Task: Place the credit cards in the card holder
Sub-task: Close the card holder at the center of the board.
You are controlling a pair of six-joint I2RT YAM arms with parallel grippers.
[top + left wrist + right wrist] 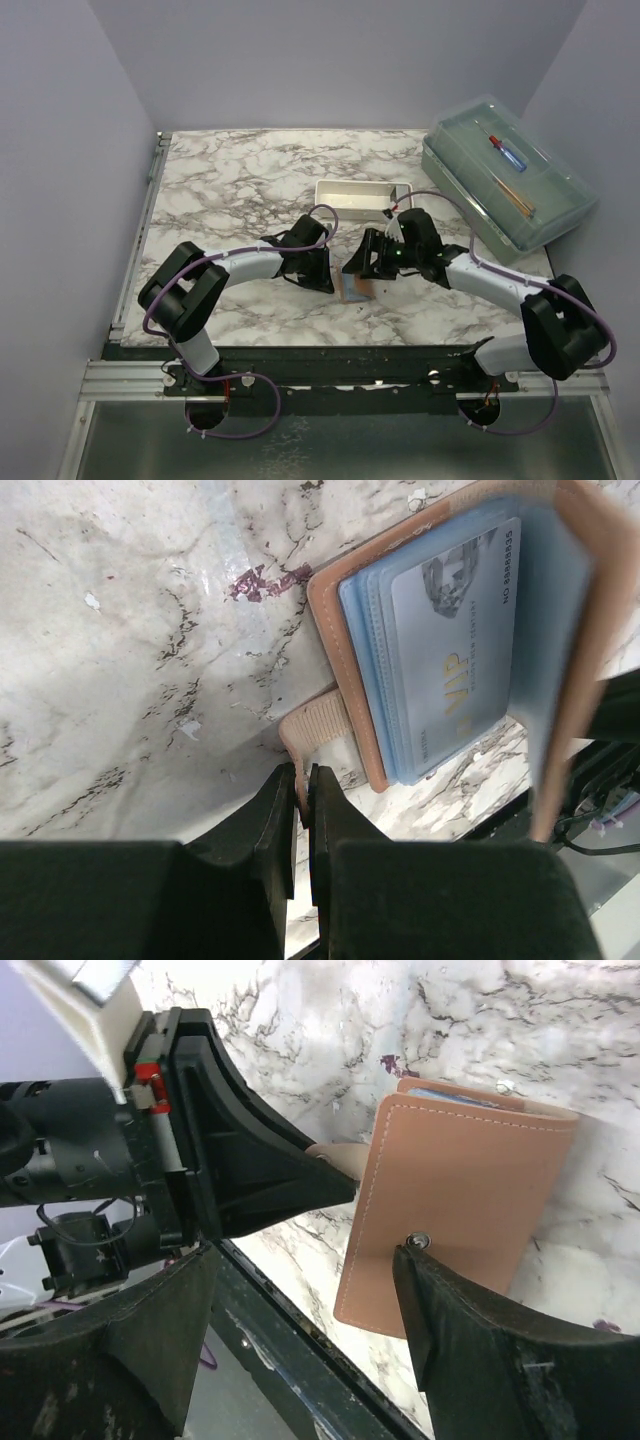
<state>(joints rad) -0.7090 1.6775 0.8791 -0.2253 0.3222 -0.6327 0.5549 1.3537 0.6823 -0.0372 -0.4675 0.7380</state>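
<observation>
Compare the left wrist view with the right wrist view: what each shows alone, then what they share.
Left wrist only: the credit cards, top one printed VIP, tucked inside the card holder. Right wrist only: the cover's snap and the open right fingers, one beside that snap. Both: the card holder on the marble table, its strap pinched by the left fingers.

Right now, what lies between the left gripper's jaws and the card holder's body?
Only the holder's own tan strap tab. It runs from the card holder edge into the left gripper, whose jaws are shut on it. The left wrist view shows this.
</observation>
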